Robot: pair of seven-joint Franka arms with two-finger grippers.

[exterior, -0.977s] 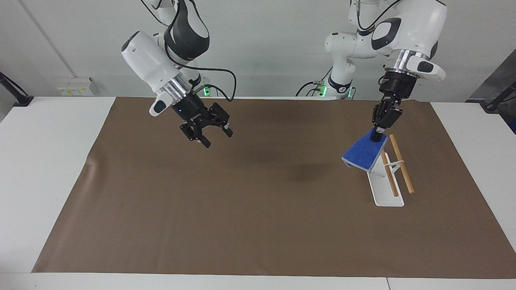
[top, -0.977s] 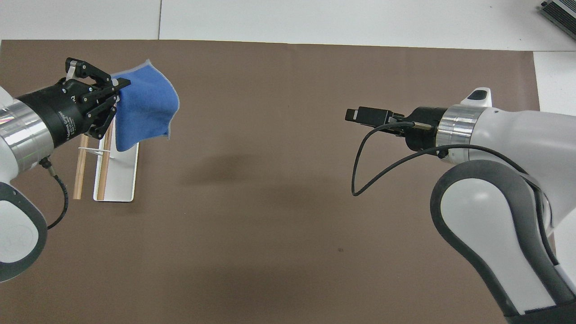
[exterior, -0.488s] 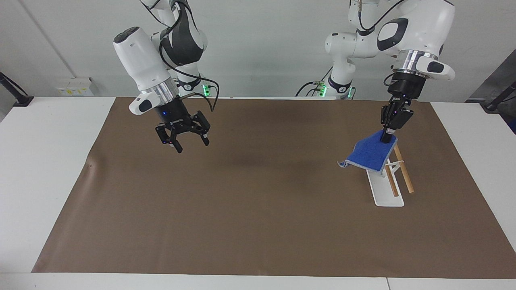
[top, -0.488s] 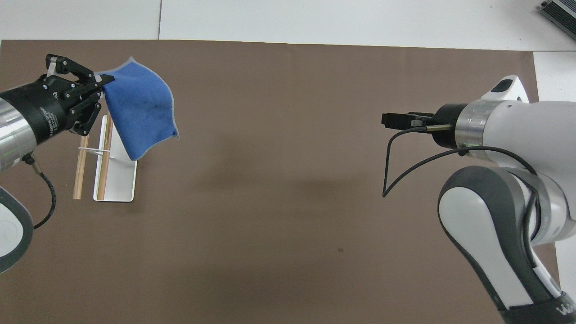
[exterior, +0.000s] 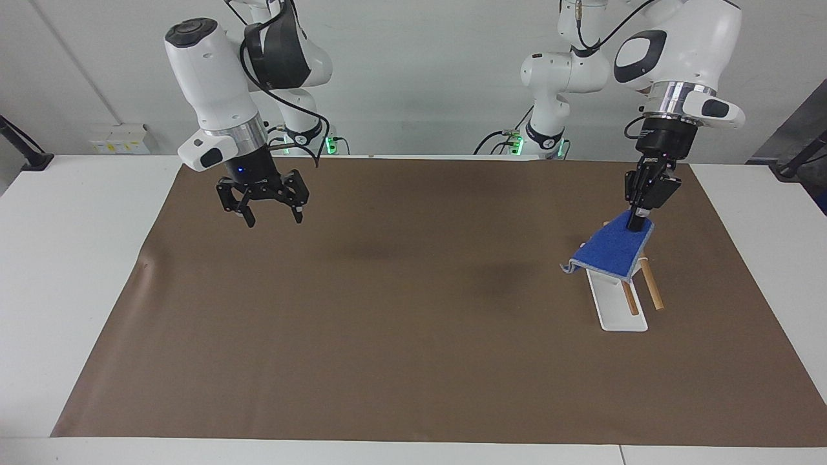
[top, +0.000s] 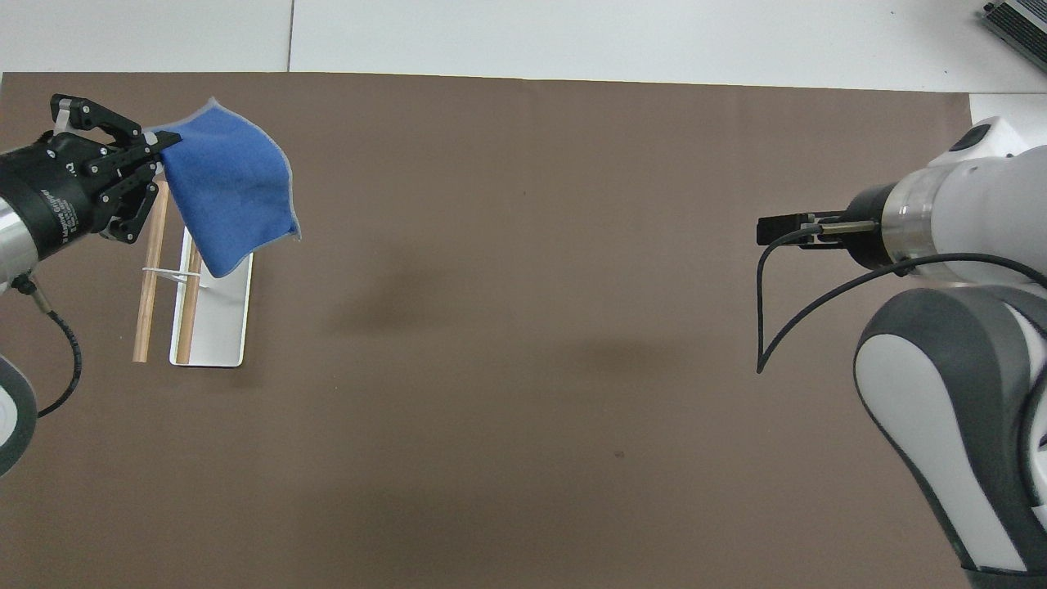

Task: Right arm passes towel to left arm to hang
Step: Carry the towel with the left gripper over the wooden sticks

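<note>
Brown mat (exterior: 413, 336), towel (exterior: 612, 252) now over rack (exterior: 619, 309)

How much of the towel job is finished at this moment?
The handover looks done: the left gripper is shut on the towel, and the right gripper hangs open and empty over the mat. In hand: draping the towel over the rack. Left: releasing it.

Bright even light, soft shadows, sharp focus
</note>
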